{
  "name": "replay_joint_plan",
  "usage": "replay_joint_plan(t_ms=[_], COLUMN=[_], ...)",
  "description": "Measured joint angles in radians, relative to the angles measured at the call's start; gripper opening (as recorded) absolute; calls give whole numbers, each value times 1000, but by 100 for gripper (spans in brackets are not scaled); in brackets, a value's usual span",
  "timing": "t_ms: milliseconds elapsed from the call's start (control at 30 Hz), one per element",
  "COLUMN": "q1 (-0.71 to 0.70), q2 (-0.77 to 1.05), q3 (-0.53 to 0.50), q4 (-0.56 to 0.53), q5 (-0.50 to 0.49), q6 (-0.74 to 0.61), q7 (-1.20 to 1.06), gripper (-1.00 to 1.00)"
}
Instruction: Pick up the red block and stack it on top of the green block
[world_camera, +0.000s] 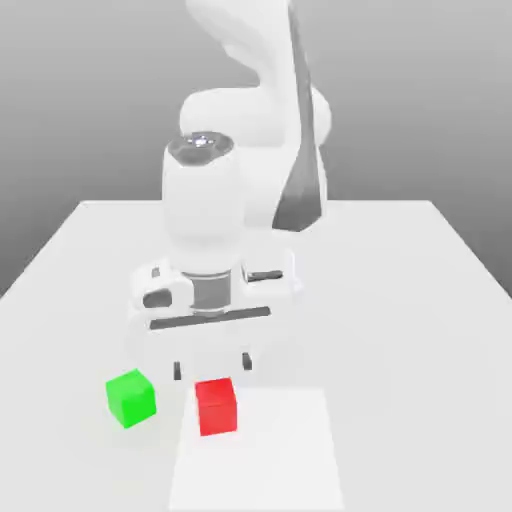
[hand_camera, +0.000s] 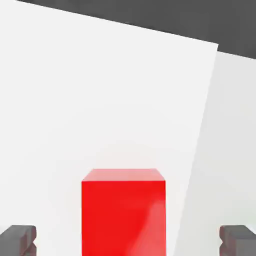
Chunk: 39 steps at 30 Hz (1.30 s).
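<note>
Exterior view: the white Panda arm (world_camera: 215, 200) is seen lowered over the white table (world_camera: 400, 300), with its gripper (world_camera: 212, 367) hanging just above and behind the red block (world_camera: 217, 406). Two short dark fingertips (world_camera: 247, 361) are seen below the hand, set apart from each other, and the red block's top is seen just under them. The red block rests on the table at the edge of a slightly brighter white sheet (world_camera: 280, 450). The green block (world_camera: 131, 397) is placed just beside the red block, toward the exterior view's left, with a small gap left between them; both are upright on the table.

From the hand view, the red block (hand_camera: 123, 212) is seen centred between the two dark fingertips (hand_camera: 19, 239), which are spread wide, with clear space left on either side of the cube. The jaws are open and nothing is pinched.
</note>
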Motion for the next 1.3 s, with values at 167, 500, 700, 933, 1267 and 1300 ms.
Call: replay_joint_plan(t_ms=[167, 500, 700, 933, 1267, 1300], q1=[-13, -82, -65, -46, -178, -202], q2=[90, 203, 154, 24, -135, -150], q3=[37, 132, 102, 51, -50, -72], q4=[15, 25, 22, 4, 0, 3], q5=[85, 188, 137, 12, -86, -102], q6=[74, 165, 126, 20, -141, -158], q7=[-63, -135, -101, -10, -88, -109], gripper=[0, -100, -100, -100, -100, -100])
